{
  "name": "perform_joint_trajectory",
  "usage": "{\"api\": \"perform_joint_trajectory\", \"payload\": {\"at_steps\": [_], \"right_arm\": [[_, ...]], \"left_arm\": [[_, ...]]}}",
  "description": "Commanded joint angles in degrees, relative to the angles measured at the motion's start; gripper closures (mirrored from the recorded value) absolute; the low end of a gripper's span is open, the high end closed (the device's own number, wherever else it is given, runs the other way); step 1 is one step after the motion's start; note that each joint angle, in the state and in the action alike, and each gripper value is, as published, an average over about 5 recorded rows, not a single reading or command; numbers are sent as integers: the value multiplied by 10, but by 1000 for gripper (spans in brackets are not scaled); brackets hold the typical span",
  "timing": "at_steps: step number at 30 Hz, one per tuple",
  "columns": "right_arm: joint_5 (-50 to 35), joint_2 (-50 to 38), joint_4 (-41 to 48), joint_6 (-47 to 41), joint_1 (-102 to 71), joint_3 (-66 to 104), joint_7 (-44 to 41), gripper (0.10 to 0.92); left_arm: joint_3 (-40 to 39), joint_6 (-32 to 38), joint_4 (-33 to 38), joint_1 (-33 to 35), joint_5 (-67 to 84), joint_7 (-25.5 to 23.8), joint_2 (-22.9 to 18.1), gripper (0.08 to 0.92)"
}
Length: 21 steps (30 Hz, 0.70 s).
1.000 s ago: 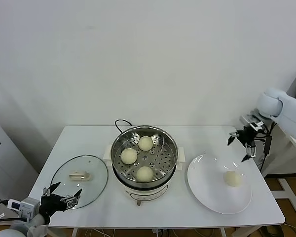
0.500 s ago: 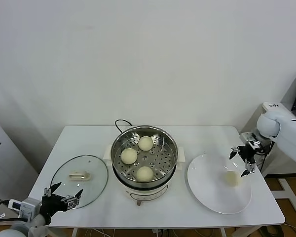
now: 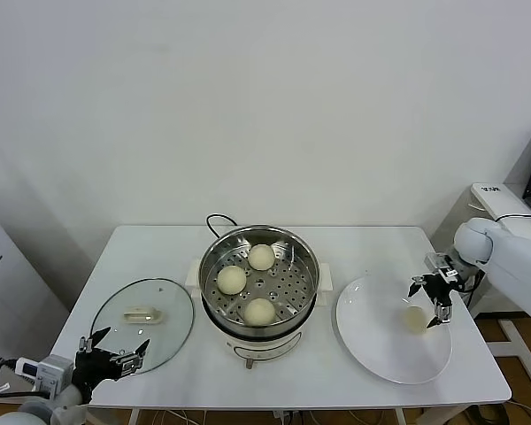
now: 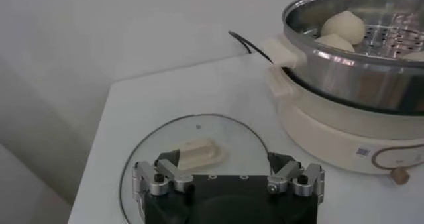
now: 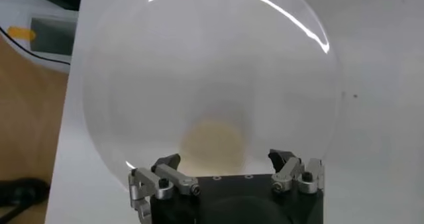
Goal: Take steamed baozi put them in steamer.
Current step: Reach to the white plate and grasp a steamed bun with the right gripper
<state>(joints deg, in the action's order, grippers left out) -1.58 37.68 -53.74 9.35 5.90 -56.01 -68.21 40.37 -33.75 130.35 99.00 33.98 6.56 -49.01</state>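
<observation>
Baozi [image 3: 414,319] on plate [image 3: 372,341], directly beneath open right end effector [image 3: 431,302].

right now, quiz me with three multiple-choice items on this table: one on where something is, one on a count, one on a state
1. Where is the glass lid?
A. on the steamer
B. flat on the table, on the steamer's left
C. on the plate

2. How many buns lie in the steamer?
A. one
B. three
C. four

3. How does the right gripper stand?
A. open above the bun on the plate
B. shut on that bun
C. open above the steamer

Answers:
1. B: the head view shows the lid lying on the table beside the steamer, near the left gripper.
2. B: three buns sit on the perforated tray, and a fourth bun remains on the plate.
3. A: its fingers are spread over the bun on the plate, and nothing is between them.
</observation>
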Motion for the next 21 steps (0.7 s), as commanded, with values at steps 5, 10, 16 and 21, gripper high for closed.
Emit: {"api": "perform_joint_trajectory", "payload": {"at_steps": [5, 10, 16, 21], "right_arm": [[30, 7, 9, -1, -54, 48, 9, 203], [36, 11, 10, -2, -59, 52, 12, 265], [50, 13, 7, 0, -68, 65, 14, 420], [46, 4, -6, -2, -56, 58, 14, 549]], "left_arm": [[-2, -2, 2, 0, -1, 0, 0, 177], [-2, -2, 4, 0, -1, 0, 1, 177], [-2, -2, 3, 1, -1, 0, 2, 177], [-3, -3, 4, 0, -1, 1, 2, 177]]}}
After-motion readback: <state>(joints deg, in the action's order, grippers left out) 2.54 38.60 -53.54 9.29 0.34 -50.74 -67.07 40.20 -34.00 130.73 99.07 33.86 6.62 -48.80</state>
